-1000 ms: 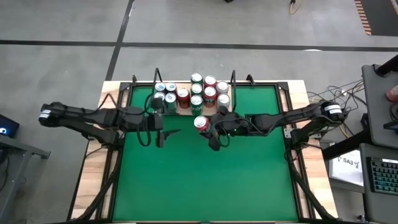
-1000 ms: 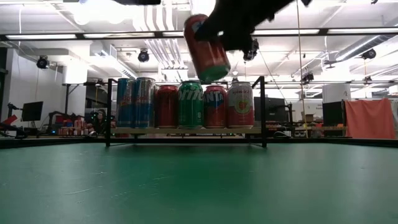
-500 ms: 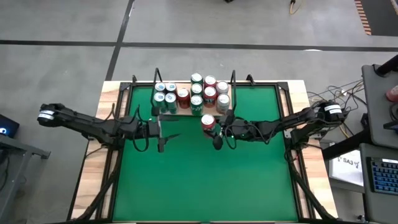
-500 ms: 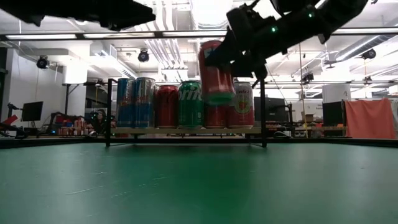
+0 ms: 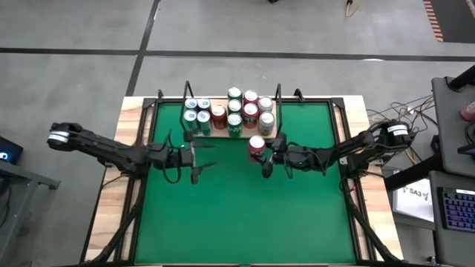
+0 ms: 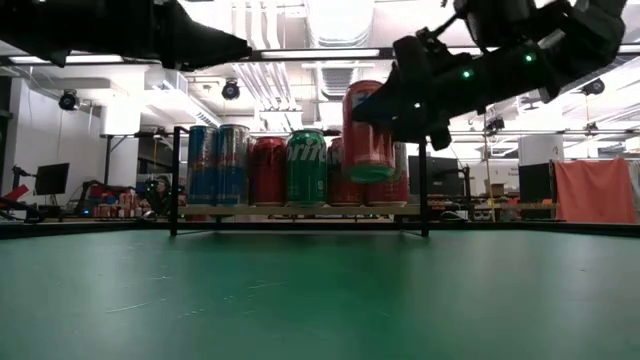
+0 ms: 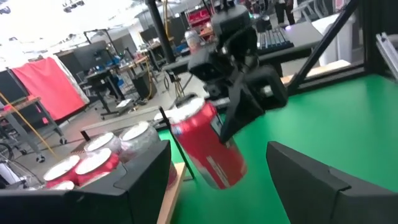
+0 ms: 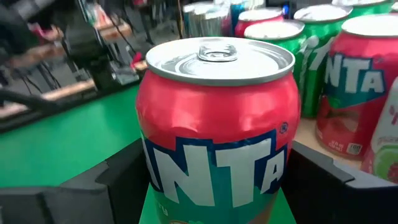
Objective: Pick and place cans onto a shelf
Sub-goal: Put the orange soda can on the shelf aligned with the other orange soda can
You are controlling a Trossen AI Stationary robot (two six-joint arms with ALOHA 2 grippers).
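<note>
While overhead hides height, low view shows red can (image 6: 368,130) airborne, right gripper (image 6: 400,105) clamping.

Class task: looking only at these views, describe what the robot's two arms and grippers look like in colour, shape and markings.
Both arms are dark and slender with jointed links, and each has a white band near its outer end. The left gripper and right gripper have blocky dark fingers. Small green lights glow on the right arm.
</note>
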